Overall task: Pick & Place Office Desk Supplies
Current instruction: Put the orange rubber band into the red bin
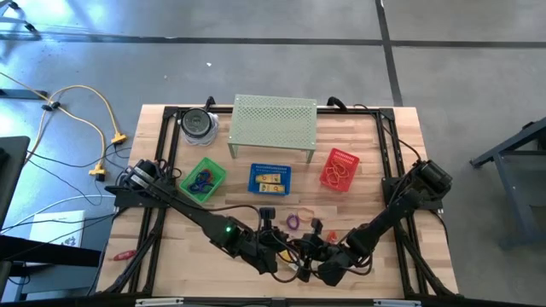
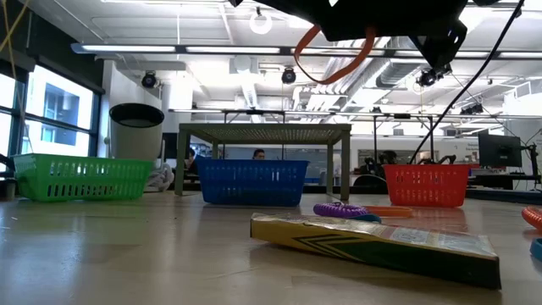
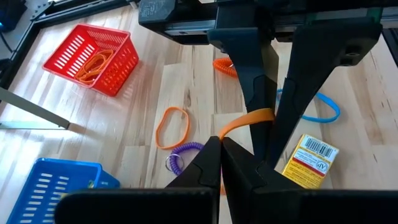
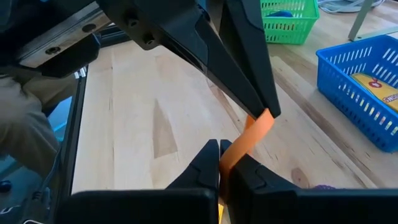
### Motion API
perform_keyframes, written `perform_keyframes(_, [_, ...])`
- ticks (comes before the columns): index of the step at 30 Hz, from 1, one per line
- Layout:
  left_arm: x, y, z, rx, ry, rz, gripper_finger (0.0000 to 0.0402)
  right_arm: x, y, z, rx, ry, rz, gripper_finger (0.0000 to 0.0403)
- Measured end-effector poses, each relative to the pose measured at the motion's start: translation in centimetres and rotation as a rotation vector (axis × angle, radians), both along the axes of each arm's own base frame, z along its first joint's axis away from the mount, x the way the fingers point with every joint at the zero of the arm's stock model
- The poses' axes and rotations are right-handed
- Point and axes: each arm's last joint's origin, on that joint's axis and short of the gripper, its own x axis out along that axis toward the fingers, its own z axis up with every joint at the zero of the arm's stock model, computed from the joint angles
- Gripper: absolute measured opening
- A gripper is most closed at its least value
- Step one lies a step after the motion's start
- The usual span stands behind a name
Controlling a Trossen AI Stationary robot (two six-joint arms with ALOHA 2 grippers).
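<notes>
Both claws meet at the bench's (image 1: 171,256) six o'clock edge: left claw (image 3: 221,152) and right claw (image 4: 229,163) each pinch one orange band (image 3: 245,119); its far loop is hidden behind fingers.

Taking the worktop (image 1: 171,256) centre in the high view as the dial, a perforated shelf (image 1: 274,124) stands at 12 o'clock with a round container (image 1: 199,124) to its left, and three baskets line up in front of it: one at 10 o'clock (image 1: 203,179) holding loops, one near centre (image 1: 270,178) holding blocks, and one at 2 o'clock (image 1: 339,169) holding band loops (image 3: 92,64). Loose loops (image 1: 299,220) lie between the baskets and the 6 o'clock edge, with a block (image 3: 310,160) beside them. At 6 o'clock the left tool (image 3: 221,152) and the right tool (image 4: 219,158) meet above the worktop, both closed on one band (image 3: 245,121) stretched between them.
</notes>
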Motion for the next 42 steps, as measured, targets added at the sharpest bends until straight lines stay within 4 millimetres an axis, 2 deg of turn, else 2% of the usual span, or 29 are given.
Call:
perform_keyframes(8, [0.0, 0.0, 0.0, 0.029, 0.008, -0.021, 0.0012, 0.0, 0.0, 0.0, 0.002, 0.003, 0.005, 0.0002])
perform_keyframes(18, [0.0, 0.0, 0.0, 0.008, 0.002, -0.014, 0.0122, 0.0, 0.0, 0.0, -0.009, 0.01, 0.017, 0.0002])
perform_keyframes(22, [0.0, 0.0, 0.0, -0.062, -0.015, 0.037, 0.0151, -0.1, 0.0, -0.2, -0.009, 0.04, 0.043, 0.0002])
perform_keyframes(27, [0.0, -0.1, 0.0, -0.041, -0.009, 0.02, 0.0159, -0.2, 0.0, -0.4, -0.008, 0.068, 0.062, 0.0002])
perform_keyframes(35, [-1.1, -1.3, 0.4, 0.011, 0.007, -0.05, 0.0159, -0.3, 0.0, -0.6, 0.011, 0.101, 0.089, 0.0002])
perform_keyframes(42, [-3.4, -0.1, 1.2, 0.004, 0.139, 0.012, 0.0159, -1.2, -0.8, -0.7, 0.031, 0.172, 0.006, 0.0002])
